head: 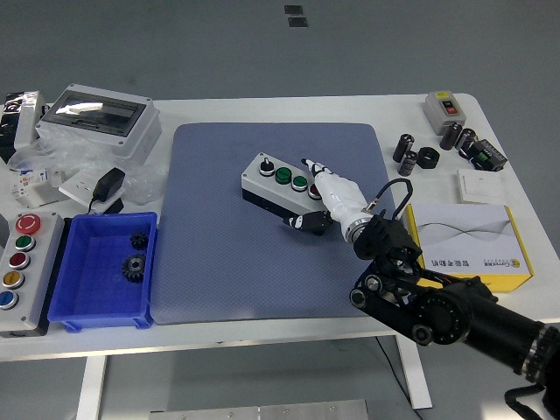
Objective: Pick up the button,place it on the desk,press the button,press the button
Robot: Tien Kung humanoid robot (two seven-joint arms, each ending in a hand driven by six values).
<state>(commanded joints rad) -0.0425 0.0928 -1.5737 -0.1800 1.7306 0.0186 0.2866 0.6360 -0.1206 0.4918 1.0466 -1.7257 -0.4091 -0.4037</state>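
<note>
On blue mat, right hand apparently fingertip on button box, gripping nothing.

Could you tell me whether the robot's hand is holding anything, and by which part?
The right hand rests on the button box at its right end; whether it grips cannot be told.

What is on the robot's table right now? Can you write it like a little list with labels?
mat: blue-grey mat in the middle of the white table
button box: white button box lying on the mat, with green and red buttons on top
right hand: white right hand at the box's right end, fingers along the box's far side, thumb at its near side
left hand: not in view
blue bin: blue bin left of the mat, two black gears inside
yellow box: yellow box right of the mat
</note>
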